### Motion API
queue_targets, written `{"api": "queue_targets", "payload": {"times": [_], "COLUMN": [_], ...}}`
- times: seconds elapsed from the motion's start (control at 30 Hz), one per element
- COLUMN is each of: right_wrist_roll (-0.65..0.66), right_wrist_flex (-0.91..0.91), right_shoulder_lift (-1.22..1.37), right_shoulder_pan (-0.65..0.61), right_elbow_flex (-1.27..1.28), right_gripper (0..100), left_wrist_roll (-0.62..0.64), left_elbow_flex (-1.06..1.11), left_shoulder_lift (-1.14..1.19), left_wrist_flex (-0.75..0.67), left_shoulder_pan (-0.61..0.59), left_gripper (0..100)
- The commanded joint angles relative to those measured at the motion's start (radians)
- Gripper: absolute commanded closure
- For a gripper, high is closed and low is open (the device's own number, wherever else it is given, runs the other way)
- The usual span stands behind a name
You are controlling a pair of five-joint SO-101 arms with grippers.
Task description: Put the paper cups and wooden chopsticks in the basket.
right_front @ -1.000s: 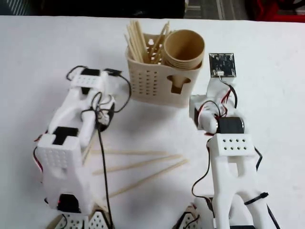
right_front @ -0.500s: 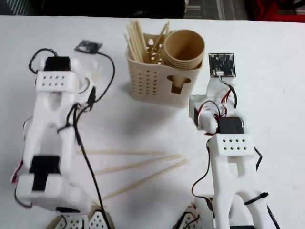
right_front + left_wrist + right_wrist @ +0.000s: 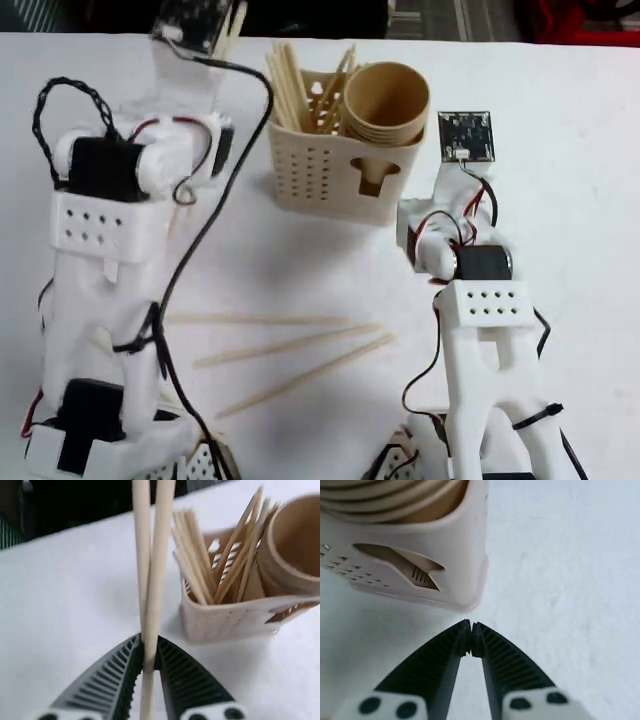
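No text, label, number or sign can be read; the cream perforated plastic basket [image 3: 330,180] and the stacked tan paper cups [image 3: 385,100] in it carry no legible print; any marks on the small dark circuit board [image 3: 466,135] just beside the basket are too small to make out.

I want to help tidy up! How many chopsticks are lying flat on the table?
3 on the table: the far chopstick nearest the basket, the middle chopstick, the near chopstick beside it. The left arm may hide more.
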Motion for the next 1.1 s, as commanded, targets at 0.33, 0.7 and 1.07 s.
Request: {"api": "queue_targets", "payload": {"times": [0.33, 0.7, 1.07], "right_wrist_roll": [-0.005, -0.005, -0.005], "right_wrist_flex": [-0.018, -0.018, -0.018], "right_shoulder_lift": [-0.024, -0.024, -0.028], "right_shoulder_pan": [0.012, 0.012, 0.012], "right_elbow_flex": [-0.003, -0.003, -0.005], "right_gripper": [97.8, 97.8, 97.8], "left_wrist_roll": [0.006, 0.006, 0.015], "left_elbow_flex": [-0.118, -0.12, -0.118], "left_shoulder_lift": [0.044, 0.252, 0.335], "left_wrist_flex": [-0.489, -0.781, -0.635], "left_shoulder_pan": [0.147, 0.196, 0.196], "left_gripper": [98, 98, 81]}}
